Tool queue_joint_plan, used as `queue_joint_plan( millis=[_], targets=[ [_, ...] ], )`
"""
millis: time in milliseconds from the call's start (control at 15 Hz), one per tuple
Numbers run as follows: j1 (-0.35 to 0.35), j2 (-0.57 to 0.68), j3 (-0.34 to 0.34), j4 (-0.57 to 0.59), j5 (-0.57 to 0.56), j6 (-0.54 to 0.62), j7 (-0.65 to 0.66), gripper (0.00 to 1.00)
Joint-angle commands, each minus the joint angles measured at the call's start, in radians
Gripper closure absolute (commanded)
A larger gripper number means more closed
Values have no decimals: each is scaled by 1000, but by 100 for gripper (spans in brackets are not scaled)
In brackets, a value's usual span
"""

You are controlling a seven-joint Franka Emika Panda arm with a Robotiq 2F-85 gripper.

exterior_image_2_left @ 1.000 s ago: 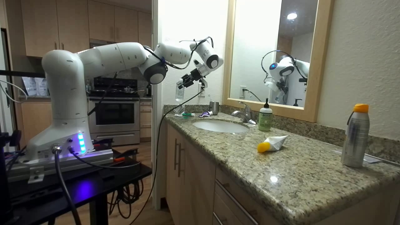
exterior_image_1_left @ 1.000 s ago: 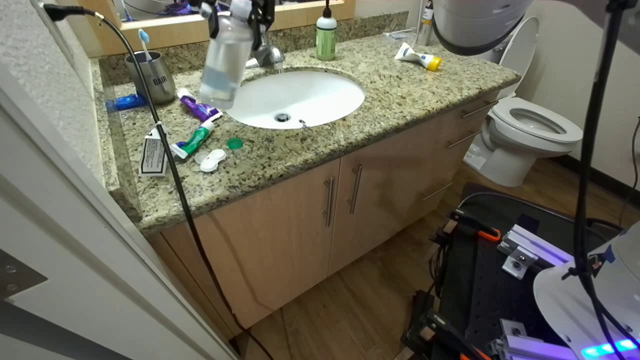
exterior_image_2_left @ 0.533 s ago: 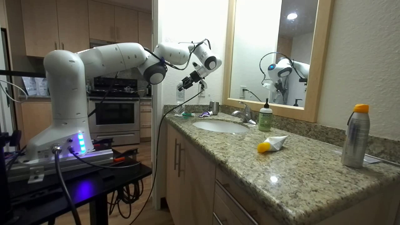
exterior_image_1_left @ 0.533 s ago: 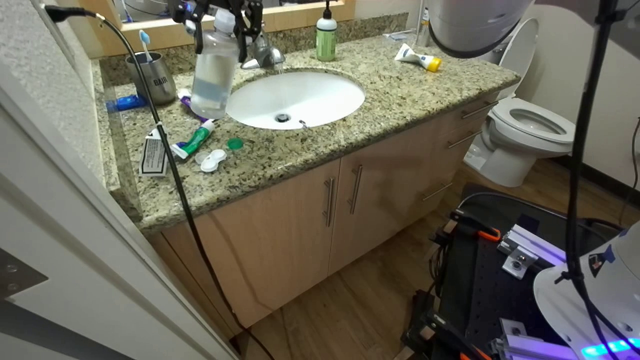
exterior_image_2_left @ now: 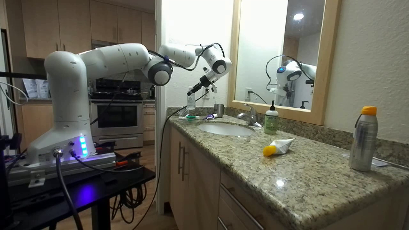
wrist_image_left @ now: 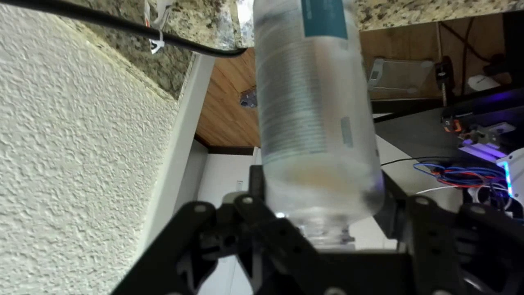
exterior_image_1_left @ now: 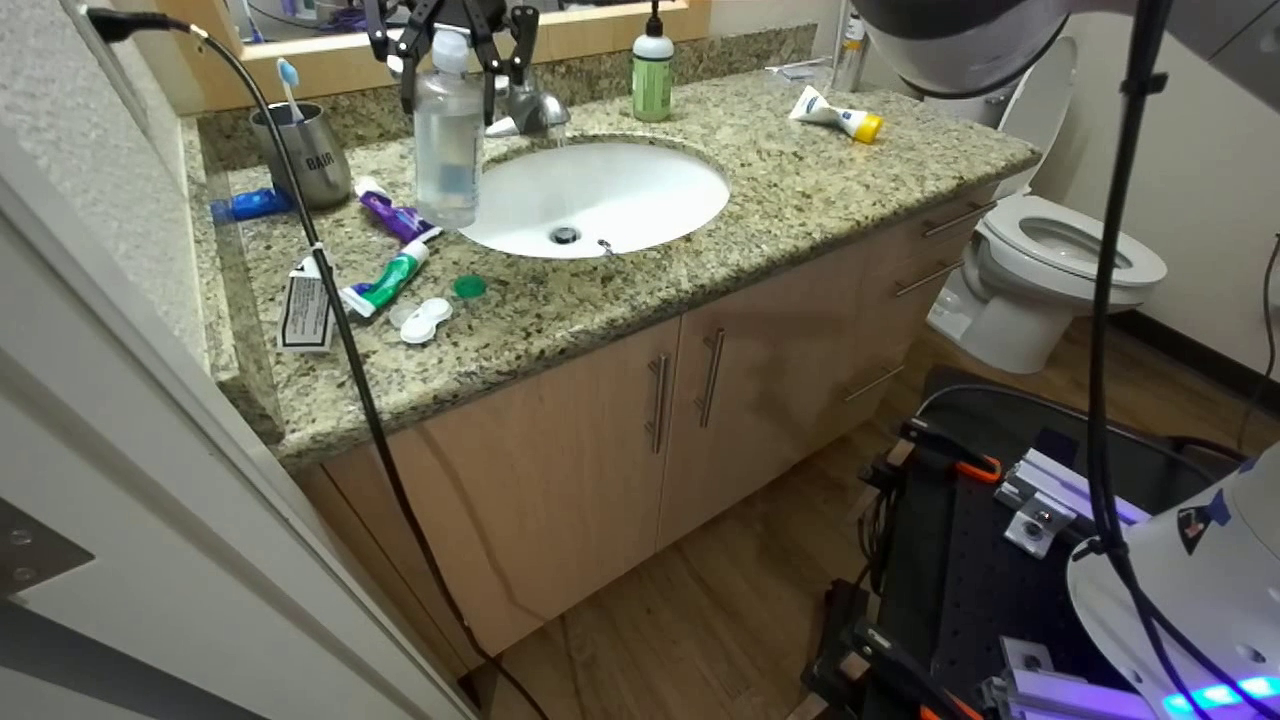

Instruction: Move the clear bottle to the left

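The clear bottle (exterior_image_1_left: pixel 449 165) hangs close to upright beneath the claw (exterior_image_1_left: pixel 449 100), its bottom off the counter (exterior_image_1_left: pixel 760 160), which spreads out lower than the claw. The arm (exterior_image_2_left: pixel 127 57) holds the claw from above: in an exterior view it stretches out almost level, then bends down at the wrist (exterior_image_2_left: pixel 219 66), so the claw slants downward and back toward the side the arm comes from. The mirror (exterior_image_2_left: pixel 262 48) stands to the right of the claw there, and in both exterior views the sink (exterior_image_1_left: pixel 620 195) lies lower than the claw and to its right. The claw is closed in on the bottle, its fingers (wrist_image_left: pixel 257 182) against opposite sides just below the neck. Well apart to the claw's right in an exterior view is a spray can (exterior_image_2_left: pixel 364 143); less far that way come a soap bottle (exterior_image_2_left: pixel 271 121) and the tap (exterior_image_2_left: pixel 250 117). In an exterior view a metal cup (exterior_image_1_left: pixel 322 165) stands lower than the claw and to its left, with a purple tube (exterior_image_1_left: pixel 398 216), a green tube (exterior_image_1_left: pixel 392 280) and a blue tube (exterior_image_1_left: pixel 257 204) on that side too, and a small white case (exterior_image_1_left: pixel 427 318) and a green disc (exterior_image_1_left: pixel 469 287) nearly straight below it.
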Motion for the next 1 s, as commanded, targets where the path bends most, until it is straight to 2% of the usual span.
queue_joint_plan(
  millis=[0,67,333,600,667,733,867,933],
  targets=[
    [11,-8,-62,0,51,0,1,38],
    [11,-11,-65,0,51,1,5,63],
    [-9,10,-103,-4,86,12,81,63],
    [-41,37,-106,-4,141,4,188,63],
    [-19,31,-123,-4,111,3,133,63],
    [-24,37,-123,-4,116,2,143,38],
    [-23,40,-126,-5,116,2,143,38],
    [-20,40,-126,-5,115,2,143,63]
  ],
)
